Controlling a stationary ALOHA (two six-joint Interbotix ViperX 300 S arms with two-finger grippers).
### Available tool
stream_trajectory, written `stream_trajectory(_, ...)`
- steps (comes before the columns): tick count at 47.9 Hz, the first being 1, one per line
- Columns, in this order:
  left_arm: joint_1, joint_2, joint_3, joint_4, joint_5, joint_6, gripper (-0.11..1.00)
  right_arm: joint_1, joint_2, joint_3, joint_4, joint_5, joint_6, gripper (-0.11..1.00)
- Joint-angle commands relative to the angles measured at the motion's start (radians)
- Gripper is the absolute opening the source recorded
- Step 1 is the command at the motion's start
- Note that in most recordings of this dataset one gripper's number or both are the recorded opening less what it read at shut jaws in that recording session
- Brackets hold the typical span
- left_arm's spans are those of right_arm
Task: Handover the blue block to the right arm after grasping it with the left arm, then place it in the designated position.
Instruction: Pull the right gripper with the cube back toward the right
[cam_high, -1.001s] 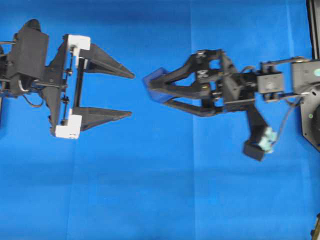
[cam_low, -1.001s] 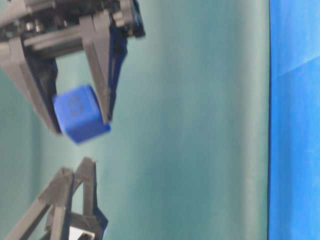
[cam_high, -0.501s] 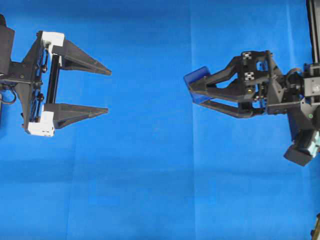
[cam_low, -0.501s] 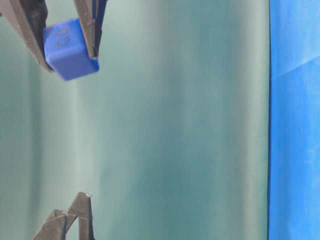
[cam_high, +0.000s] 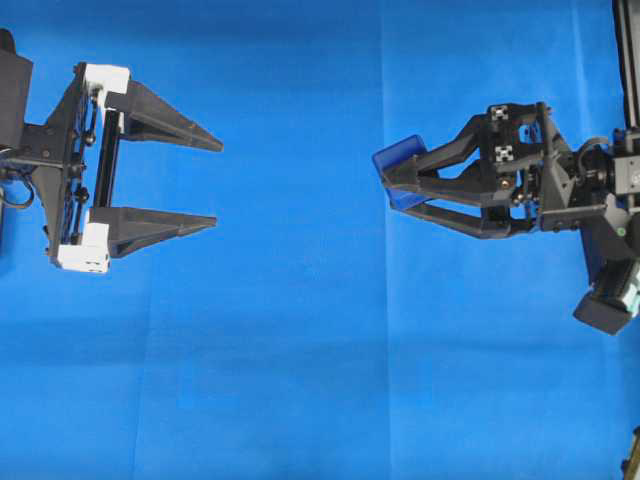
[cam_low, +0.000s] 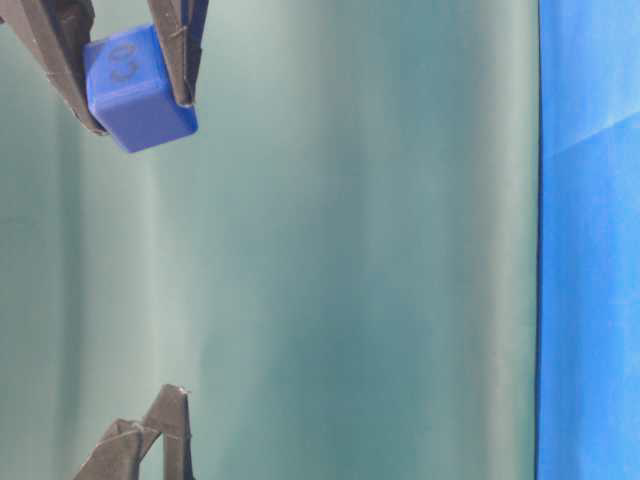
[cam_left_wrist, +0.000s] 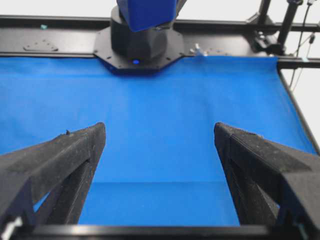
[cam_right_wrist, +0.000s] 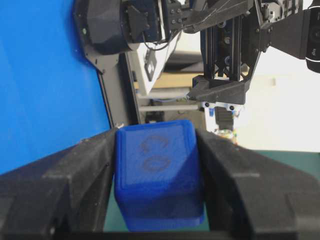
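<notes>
Left gripper (cam_high: 205, 182) black w/ white brackets (cam_high: 104, 78).

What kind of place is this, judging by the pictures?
Most likely a robotics lab test bench: two robot arms, left and right, face each other over a blue cloth inside a black metal frame, with a blue block between the right jaws.

The left pincer (cam_high: 212, 184) stands spread wide, well apart from the clamped right pincer (cam_high: 386, 184).
</notes>
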Motion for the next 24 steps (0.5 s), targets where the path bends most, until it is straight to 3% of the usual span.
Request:
stream_trajectory(1,0.003,0.0,-0.021,0.002,-0.005,0.006,0.93,0.002,-0.009,-0.014,0.043,-0.005,0.02,0.34)
stream_trajectory(9,0.003,0.005,-0.025,0.002,-0.005,0.011,0.93,0.003,-0.011,-0.018,0.172,-0.008,0.135,0.34)
stream_trajectory(14,0.003,0.008,-0.025,0.002,-0.005,0.012,0.93,0.003,-0.011,-0.021,0.227,-0.008,0.218,0.34)
stream_trajectory(20,0.002,0.008,-0.026,0.002,-0.005,0.012,0.93,0.002,-0.011,-0.034,0.316,-0.005,0.362,0.34)
stream_trajectory(24,0.003,0.008,-0.025,0.002,-0.003,0.012,0.93,0.003,-0.011,-0.041,0.341,0.0,0.454,0.34)
